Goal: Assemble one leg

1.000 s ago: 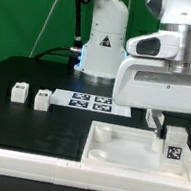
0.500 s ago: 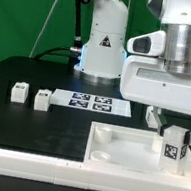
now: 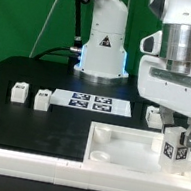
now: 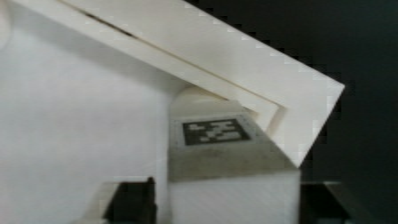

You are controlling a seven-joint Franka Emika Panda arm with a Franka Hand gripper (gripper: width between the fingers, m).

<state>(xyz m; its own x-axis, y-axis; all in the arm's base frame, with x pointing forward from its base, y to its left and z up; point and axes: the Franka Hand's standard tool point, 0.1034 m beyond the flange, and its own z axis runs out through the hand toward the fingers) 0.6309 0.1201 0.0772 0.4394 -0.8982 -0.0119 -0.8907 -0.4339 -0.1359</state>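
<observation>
My gripper (image 3: 176,131) is opening around a white leg (image 3: 174,148) with its square tag facing the camera. The leg stands upright at the corner of the large white tray-like piece (image 3: 124,154) on the exterior view's right. In the wrist view the leg (image 4: 228,150) sits between my dark fingers (image 4: 130,202), tag up, against the tray's angled corner wall (image 4: 214,60). My gripper (image 4: 228,205) is releasing the leg's sides. The leg's lower end is hidden by the tray rim.
Two loose legs (image 3: 20,92) (image 3: 42,99) stand on the black table at the exterior view's left. Another leg (image 3: 154,115) stands behind the tray. The marker board (image 3: 92,102) lies in the middle in front of the arm's white base (image 3: 102,44).
The wrist housing has turned. The leg stays at the tray's corner and has turned about its upright axis.
</observation>
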